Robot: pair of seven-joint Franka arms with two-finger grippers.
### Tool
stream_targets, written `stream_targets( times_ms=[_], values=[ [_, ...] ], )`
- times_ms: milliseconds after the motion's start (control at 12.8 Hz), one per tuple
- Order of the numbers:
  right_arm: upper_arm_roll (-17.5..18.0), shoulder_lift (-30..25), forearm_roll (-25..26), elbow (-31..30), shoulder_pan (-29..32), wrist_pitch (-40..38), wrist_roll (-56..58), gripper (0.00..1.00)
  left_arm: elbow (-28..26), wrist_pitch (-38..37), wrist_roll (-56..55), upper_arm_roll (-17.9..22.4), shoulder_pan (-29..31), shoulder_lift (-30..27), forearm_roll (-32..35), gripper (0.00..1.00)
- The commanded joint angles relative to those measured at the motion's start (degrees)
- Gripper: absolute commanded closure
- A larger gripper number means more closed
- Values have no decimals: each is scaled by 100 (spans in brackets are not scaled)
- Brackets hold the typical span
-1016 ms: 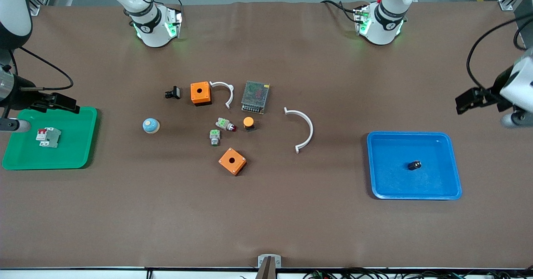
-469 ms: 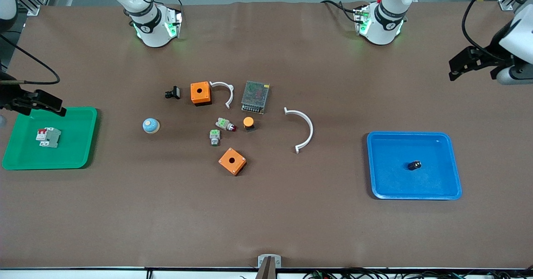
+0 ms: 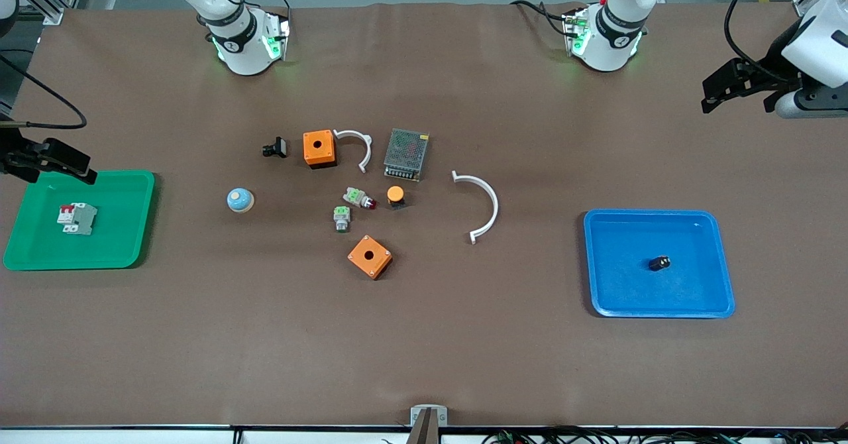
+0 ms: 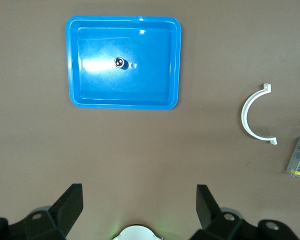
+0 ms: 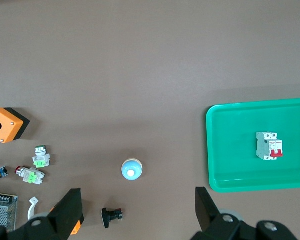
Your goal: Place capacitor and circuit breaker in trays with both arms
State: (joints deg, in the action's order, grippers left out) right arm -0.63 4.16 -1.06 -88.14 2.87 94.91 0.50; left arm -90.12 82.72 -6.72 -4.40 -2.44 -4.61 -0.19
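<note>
Brown table carrying 2 trays at its ends, with spare parts clustered around the grey power supply. Toward the left arm's end from that supply: blue tray, holding the capacitor near its middle. Toward the right arm's end from the supply: green tray, holding the circuit breaker, lying flat, red levers toward the tray's outer edge.

Both parts apparently placed already; step in hand judged as pulling the arms clear. Best done by lifting straight up and away, keeping fingers well off the tray rims so nothing gets nudged.

Left gripper: raised over bare table, up-table of the blue tray, released and empty. Right gripper: raised high over the table, released, holding nothing
</note>
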Motion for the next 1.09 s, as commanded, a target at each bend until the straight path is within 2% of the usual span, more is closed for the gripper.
stream_targets(
  times_ms=[0, 312, 625, 781, 1016],
  values=[
    [-25, -916, -35, -1222, -76, 712, 12, 0, -190, 113, -22, 10, -11, -181, 124, 0],
    [-33, -715, -35, -644, -103, 451, 3, 0, -173, 104, -162, 27, 95, -233, 124, 0],
    [-33, -697, -26, -529, -103, 441, 3, 0, -102, 104, -154, 36, 86, -128, 98, 0],
    [-33, -697, -26, -494, -103, 441, 3, 0, 107, 95, -145, 18, 77, 64, 116, 0],
    [-33, -470, -26, -110, -103, 100, 3, 0, 162, 95, -136, 18, 60, 109, 116, 0]
  ],
)
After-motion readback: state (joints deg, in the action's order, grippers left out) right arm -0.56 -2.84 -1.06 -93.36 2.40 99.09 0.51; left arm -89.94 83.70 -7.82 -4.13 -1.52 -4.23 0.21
